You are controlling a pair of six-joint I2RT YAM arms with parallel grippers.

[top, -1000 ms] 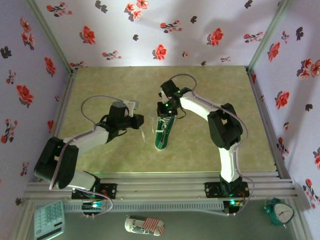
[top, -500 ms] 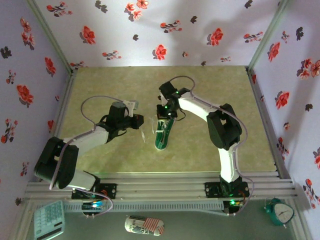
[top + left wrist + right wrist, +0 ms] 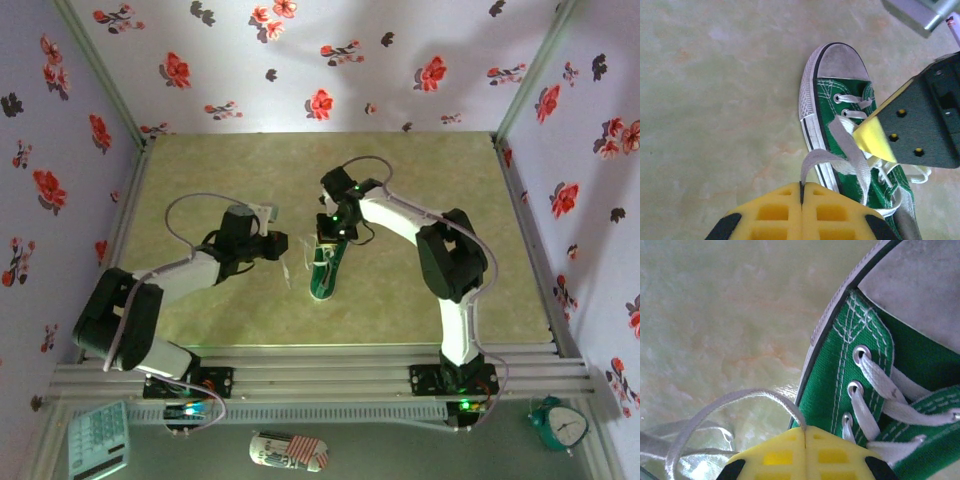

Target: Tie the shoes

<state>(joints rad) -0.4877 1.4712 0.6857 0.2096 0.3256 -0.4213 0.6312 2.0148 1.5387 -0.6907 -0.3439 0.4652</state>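
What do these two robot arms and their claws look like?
The left arm and right arm have white links, chunky black joints and a thin grey cable looping alongside. A small green light glows near the right wrist. The left claw and right claw have yellow gridded fingers on black mounts.

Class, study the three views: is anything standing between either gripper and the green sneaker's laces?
Nothing visible does. The left gripper is shut on a white lace beside the green sneaker. The right gripper is shut on a lace loop at the sneaker's side.
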